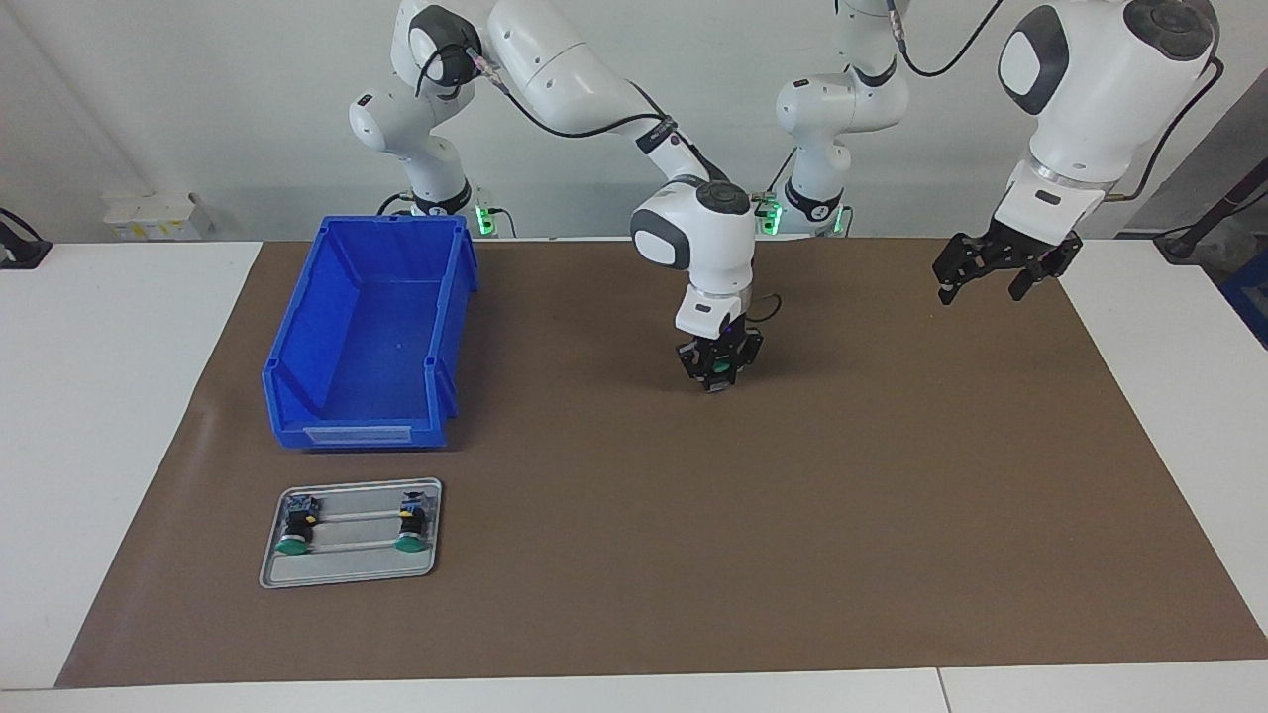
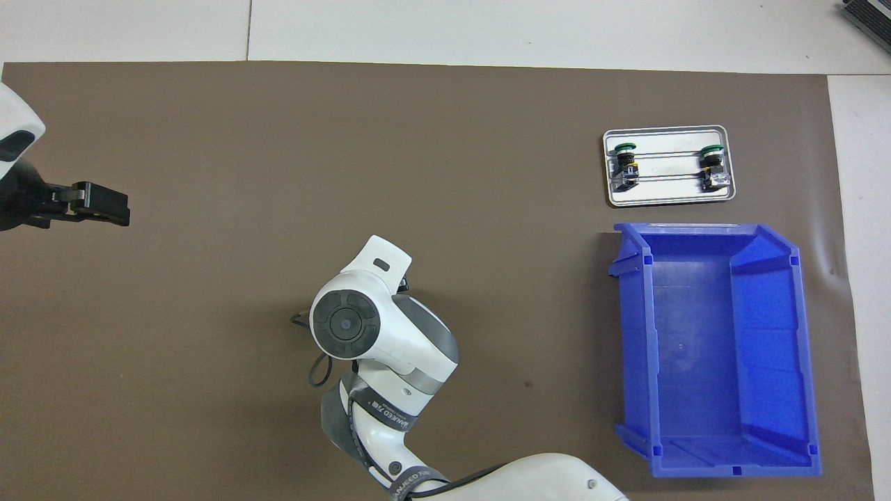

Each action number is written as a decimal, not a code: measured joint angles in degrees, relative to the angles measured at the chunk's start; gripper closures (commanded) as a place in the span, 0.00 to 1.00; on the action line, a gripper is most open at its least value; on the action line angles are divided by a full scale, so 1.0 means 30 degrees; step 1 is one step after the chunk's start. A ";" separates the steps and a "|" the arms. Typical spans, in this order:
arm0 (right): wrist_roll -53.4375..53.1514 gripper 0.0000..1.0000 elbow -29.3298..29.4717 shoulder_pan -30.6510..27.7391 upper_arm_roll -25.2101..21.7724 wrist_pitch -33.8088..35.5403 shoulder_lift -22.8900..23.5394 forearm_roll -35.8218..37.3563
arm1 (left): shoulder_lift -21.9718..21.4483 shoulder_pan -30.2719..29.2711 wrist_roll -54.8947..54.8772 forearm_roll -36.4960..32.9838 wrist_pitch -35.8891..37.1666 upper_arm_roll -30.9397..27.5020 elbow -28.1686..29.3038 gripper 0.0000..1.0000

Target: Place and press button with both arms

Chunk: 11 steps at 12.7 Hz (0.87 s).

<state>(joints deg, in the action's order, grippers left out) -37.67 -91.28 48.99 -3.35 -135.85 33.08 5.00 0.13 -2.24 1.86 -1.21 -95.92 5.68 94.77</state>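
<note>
Meanwhile, two buttons (image 1: 353, 527) on the tray (image 1: 347, 572), blue bin (image 1: 367, 327) beside.

A brown mat (image 1: 634, 555) covers most of the white table (image 1: 109, 416). On the mat, toward the right arm's end, sits a blue bin (image 1: 371, 332), open on top, with a pale label strip on its lower front wall. Just beside that wall, farther from the robots, lies a small silver tray (image 1: 349, 569), flat on the mat and apart from the bin. The bin shows nothing inside but its own blue floor.
</note>
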 measured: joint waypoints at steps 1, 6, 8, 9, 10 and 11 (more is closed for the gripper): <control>0.0000 1.00 0.0101 -0.0040 -0.0039 0.0091 -0.0026 0.0000 | 0.0000 0.0000 0.0000 0.0000 0.0000 0.0000 0.0000 0.00; -0.0200 1.00 0.0616 -0.0970 -0.0639 0.2308 -0.1731 -0.0001 | 0.0000 0.0000 0.0000 0.0000 0.0000 0.0000 0.0000 0.00; -0.0117 1.00 0.0562 -0.2538 -0.0683 0.4439 -0.3876 0.0003 | 0.0000 0.0000 0.0000 0.0000 0.0000 0.0000 0.0000 0.00; -0.0016 1.00 0.0383 -0.3286 -0.0690 0.5174 -0.4756 0.0012 | 0.0000 0.0000 0.0000 0.0000 0.0000 0.0000 0.0000 0.00; 0.0243 1.00 0.0167 -0.3983 -0.0700 0.5839 -0.5467 0.0089 | 0.0000 0.0000 0.0000 0.0000 0.0000 0.0000 0.0000 0.00; 0.0938 1.00 -0.0081 -0.4675 -0.0710 0.6312 -0.6002 0.0208 | 0.0000 0.0000 0.0000 0.0000 0.0000 0.0000 0.0000 0.00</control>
<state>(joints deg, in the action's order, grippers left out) -34.85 -91.52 34.96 -5.48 -116.91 15.07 5.62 0.13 -2.24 1.86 -1.21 -95.92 5.68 94.77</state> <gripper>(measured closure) 0.577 0.000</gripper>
